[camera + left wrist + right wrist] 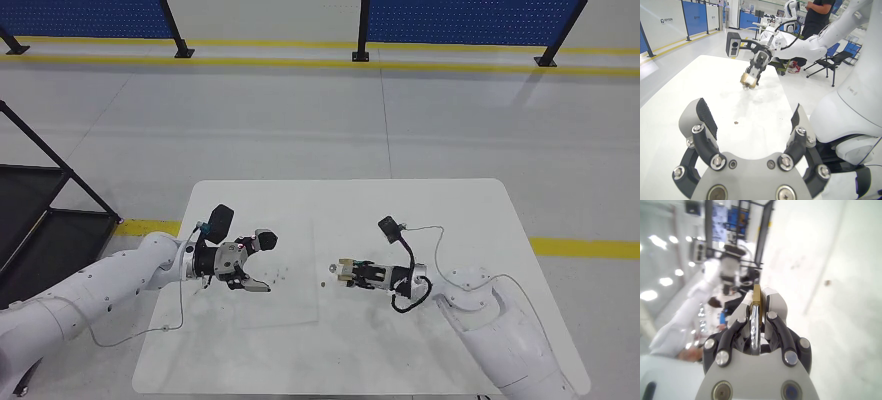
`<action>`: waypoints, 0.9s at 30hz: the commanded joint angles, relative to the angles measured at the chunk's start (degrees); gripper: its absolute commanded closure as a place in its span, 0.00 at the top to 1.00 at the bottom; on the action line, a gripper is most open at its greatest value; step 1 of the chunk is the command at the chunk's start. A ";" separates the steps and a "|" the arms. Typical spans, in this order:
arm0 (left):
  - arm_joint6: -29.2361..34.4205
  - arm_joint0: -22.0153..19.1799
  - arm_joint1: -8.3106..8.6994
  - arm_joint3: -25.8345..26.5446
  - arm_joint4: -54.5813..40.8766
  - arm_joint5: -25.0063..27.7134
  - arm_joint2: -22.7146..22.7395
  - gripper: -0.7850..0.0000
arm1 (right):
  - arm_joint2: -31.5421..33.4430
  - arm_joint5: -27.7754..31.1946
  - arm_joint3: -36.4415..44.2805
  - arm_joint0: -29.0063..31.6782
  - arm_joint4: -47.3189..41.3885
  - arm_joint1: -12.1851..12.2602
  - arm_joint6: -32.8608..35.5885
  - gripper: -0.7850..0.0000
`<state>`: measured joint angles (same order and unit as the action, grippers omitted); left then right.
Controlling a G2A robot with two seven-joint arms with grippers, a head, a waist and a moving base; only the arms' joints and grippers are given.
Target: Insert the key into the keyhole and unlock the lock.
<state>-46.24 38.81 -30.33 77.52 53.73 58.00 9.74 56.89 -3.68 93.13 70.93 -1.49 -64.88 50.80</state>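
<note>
My right gripper (352,272) is moving well above the middle of the white table (450,210), shut on a brass padlock (757,294). The silver shackle (755,328) runs back between the fingers. In the left wrist view the padlock (748,80) faces my left gripper, and a small silvery piece (745,87) sticks out of its lower end. It is too blurred to tell whether that is the key. My left gripper (262,264) sits a short way to the padlock's left, open and empty, with its ribbed pads (705,113) wide apart.
A tiny brown speck (322,284) lies on the table between the two grippers. A faint clear sheet (285,300) covers the table's middle. A black rack (40,220) stands off the table's left side. The table's far half is bare.
</note>
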 commanded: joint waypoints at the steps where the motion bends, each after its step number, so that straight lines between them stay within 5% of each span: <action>1: 0.00 0.00 0.00 0.00 0.00 0.00 0.00 1.00 | -0.89 -5.64 1.33 -0.29 5.99 0.13 -0.11 0.00; 12: 0.00 0.00 0.00 0.00 0.00 0.00 0.00 1.00 | -5.67 -17.43 1.74 -3.04 16.13 -0.14 1.98 0.00; 27: 0.00 0.00 0.00 0.00 0.00 0.00 0.00 1.00 | -10.77 -25.60 -3.39 -7.55 19.29 -1.61 4.37 0.00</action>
<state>-46.24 38.81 -30.33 77.52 53.73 58.00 9.74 46.35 -28.76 90.13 63.70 17.87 -66.38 55.04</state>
